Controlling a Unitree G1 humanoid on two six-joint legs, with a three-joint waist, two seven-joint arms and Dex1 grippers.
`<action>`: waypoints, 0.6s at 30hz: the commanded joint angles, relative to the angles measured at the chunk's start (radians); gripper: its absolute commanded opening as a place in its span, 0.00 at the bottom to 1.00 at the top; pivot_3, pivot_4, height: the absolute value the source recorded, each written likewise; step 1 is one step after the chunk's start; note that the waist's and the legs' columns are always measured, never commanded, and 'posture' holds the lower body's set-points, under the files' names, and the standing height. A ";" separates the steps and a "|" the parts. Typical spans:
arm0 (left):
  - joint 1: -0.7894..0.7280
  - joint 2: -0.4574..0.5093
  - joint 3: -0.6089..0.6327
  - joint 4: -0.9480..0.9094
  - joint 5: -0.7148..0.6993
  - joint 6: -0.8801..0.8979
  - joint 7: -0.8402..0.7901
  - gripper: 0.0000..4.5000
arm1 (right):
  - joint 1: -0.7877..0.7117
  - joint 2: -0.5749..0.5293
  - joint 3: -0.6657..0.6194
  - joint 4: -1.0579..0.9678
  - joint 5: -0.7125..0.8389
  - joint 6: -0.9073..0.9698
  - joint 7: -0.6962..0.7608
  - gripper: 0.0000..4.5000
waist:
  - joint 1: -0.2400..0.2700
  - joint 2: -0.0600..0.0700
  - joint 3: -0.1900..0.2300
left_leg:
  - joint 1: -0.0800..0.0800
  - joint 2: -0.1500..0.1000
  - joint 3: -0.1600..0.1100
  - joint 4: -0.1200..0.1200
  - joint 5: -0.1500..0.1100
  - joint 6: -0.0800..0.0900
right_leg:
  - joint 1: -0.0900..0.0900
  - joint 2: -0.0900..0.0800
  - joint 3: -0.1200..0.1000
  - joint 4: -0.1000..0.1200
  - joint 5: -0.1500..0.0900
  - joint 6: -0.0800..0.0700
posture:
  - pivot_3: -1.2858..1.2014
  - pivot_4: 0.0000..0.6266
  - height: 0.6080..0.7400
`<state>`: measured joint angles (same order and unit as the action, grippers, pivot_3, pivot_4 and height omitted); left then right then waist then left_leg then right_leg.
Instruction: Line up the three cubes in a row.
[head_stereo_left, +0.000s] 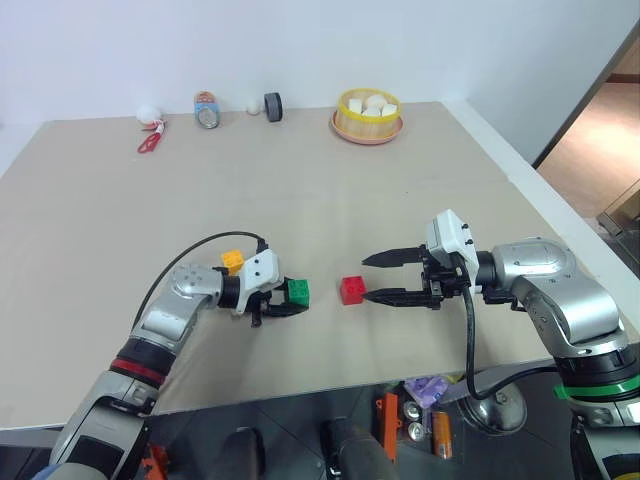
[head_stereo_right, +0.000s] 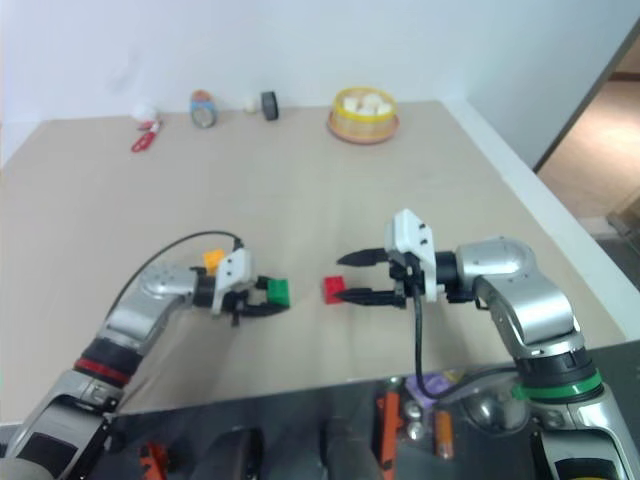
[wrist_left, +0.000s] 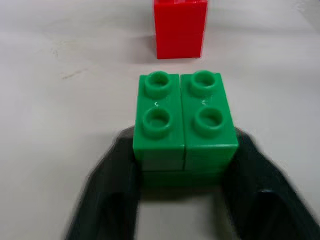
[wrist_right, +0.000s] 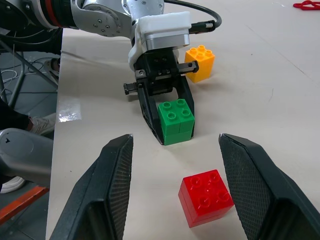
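Green cube (head_stereo_left: 298, 292) between left gripper (head_stereo_left: 283, 300) fingers, grip uncertain; red cube (head_stereo_left: 352, 290) beside spread right gripper (head_stereo_left: 375, 278); basket (head_stereo_left: 367, 116) far.

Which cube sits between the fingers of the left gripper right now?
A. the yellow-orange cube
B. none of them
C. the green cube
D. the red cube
C. The green cube sits on the table between the black fingers of the left gripper, while the red cube lies apart in front of the right gripper and the yellow-orange cube rests behind the left gripper.
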<state>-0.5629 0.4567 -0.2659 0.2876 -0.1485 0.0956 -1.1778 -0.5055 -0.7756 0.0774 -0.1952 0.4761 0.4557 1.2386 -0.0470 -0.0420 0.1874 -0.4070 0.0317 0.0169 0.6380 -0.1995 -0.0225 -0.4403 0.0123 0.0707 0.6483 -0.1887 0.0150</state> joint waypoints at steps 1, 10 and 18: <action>-0.004 0.006 0.002 -0.011 -0.001 -0.008 -0.016 0.81 | -0.008 0.002 -0.021 -0.029 0.012 -0.009 -0.006 0.62 | 0.000 0.000 0.000 | 0.000 0.000 0.000 0.000 0.000 0.000 | 0.000 0.000 0.000 0.000 0.000 0.000 | 0.52 0.24 1.00; 0.040 0.034 0.051 -0.142 -0.077 0.057 -0.033 0.99 | -0.013 0.002 -0.023 -0.018 0.010 -0.015 -0.001 0.62 | 0.000 0.000 0.000 | 0.000 0.000 0.000 0.000 0.000 0.000 | 0.000 0.000 0.000 0.000 0.000 0.000 | 0.52 0.24 1.00; 0.127 0.117 0.186 -0.313 -0.122 0.152 0.087 0.99 | -0.022 0.009 -0.022 -0.010 0.013 -0.020 0.003 0.62 | -0.001 0.000 0.000 | 0.000 0.001 0.000 0.000 0.000 0.000 | 0.000 0.000 0.000 0.000 0.000 0.000 | 0.52 0.24 1.00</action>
<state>-0.4484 0.5532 -0.1323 0.0101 -0.2732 0.2632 -1.1296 -0.5095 -0.7654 0.0775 -0.1920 0.4752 0.4485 1.2394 -0.0484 -0.0420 0.1874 -0.4066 0.0326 0.0166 0.6379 -0.1996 -0.0223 -0.4405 0.0125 0.0703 0.6487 -0.1889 0.0147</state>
